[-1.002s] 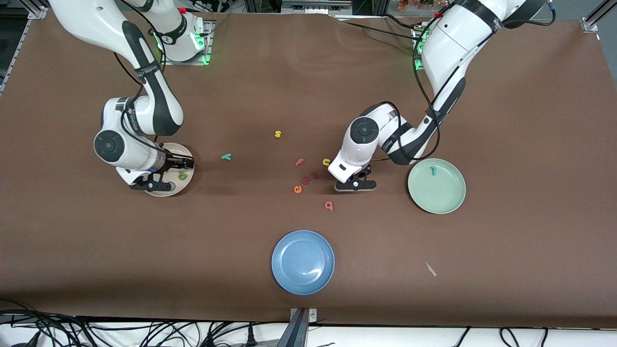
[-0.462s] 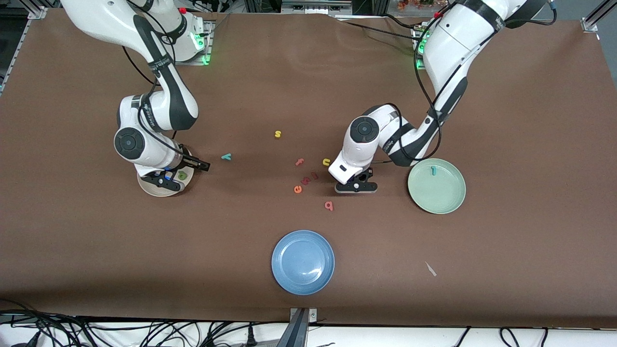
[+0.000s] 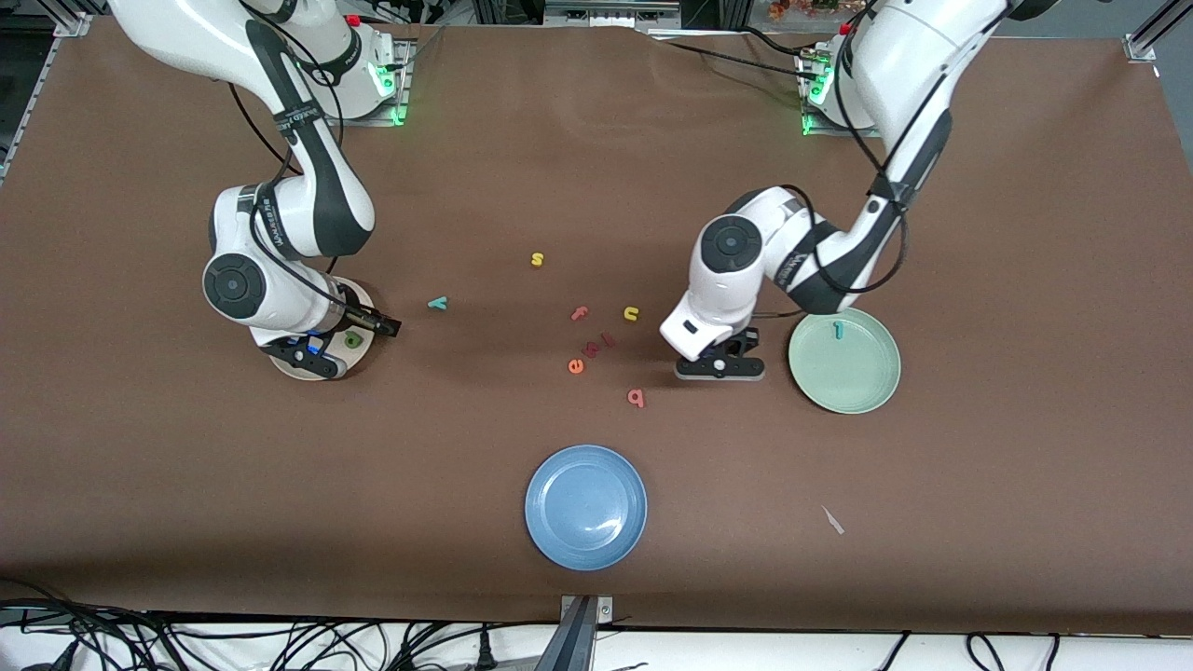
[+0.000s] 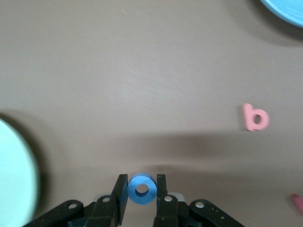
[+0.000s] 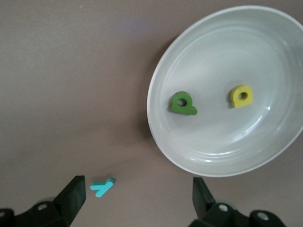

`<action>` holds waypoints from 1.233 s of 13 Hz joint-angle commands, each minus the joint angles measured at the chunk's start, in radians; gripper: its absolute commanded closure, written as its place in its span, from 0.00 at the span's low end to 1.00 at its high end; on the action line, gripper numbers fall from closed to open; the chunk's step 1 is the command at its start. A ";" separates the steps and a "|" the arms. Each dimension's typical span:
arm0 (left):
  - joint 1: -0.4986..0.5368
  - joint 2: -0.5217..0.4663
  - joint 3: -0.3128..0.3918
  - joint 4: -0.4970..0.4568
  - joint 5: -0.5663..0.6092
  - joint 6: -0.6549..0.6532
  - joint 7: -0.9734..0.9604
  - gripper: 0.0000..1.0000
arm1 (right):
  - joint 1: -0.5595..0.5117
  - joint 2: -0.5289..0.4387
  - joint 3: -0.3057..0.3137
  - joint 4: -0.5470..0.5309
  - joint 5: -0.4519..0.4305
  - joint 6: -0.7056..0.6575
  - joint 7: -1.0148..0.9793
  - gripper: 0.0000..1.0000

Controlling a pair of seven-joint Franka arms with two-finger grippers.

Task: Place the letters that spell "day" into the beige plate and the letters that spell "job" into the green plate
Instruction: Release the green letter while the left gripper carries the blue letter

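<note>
While left tool [image 4: 142, 189] pinches blue o [image 4: 142, 189], right tool [image 5: 137, 198] gapes.

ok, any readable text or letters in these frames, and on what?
"d" green, "a" yellow: in beige plate.
"j" teal: in green plate.
"o" blue: held in left tool.
"y" teal, "s", "u" yellow, "f", "b" pink, "e" orange: loose on table.
Pink pieces beside "e": unreadable.
Print on arm bands: too small to read.
</note>
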 commanded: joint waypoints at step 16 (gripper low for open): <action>0.494 -0.180 -0.172 -0.450 0.025 0.248 0.450 0.92 | 0.079 0.008 -0.002 0.042 0.004 0.000 0.478 0.00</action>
